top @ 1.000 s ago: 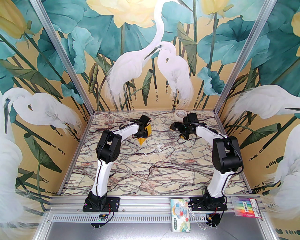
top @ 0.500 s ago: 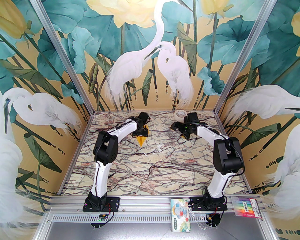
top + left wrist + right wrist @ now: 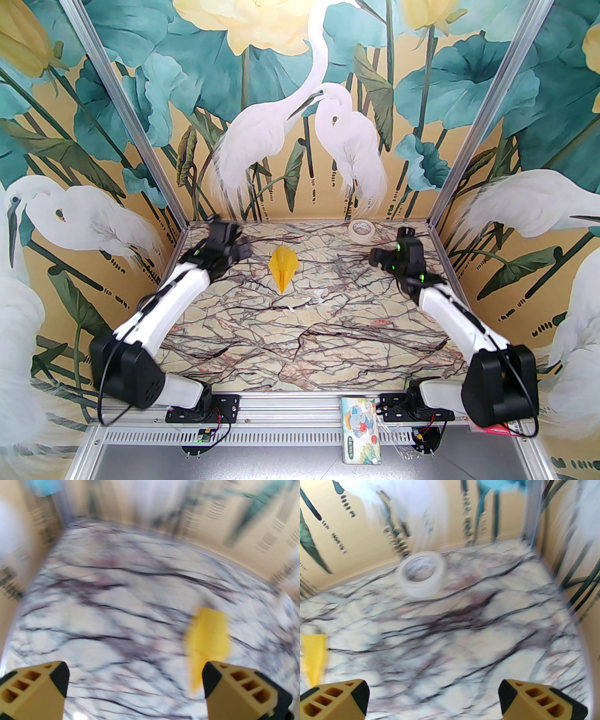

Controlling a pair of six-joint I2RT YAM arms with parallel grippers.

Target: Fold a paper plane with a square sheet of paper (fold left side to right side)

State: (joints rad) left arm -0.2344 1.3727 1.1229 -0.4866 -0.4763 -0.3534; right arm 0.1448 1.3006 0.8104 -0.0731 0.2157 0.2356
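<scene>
Two grippers, left gripper and right gripper — jaws wide, empty, well apart from paper plane lying on marble table. Best practice: retreat outward, high — no brushing wings.

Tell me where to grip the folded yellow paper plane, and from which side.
On the folded yellow paper plane, probably the centre crease near its wide far end, from above. It seems flat on the marble table, nose toward the near edge, so edges give little to pinch.

Bright yellow paper plane, cream marble-patterned table with dark purple veins, off-white tape roll
</scene>
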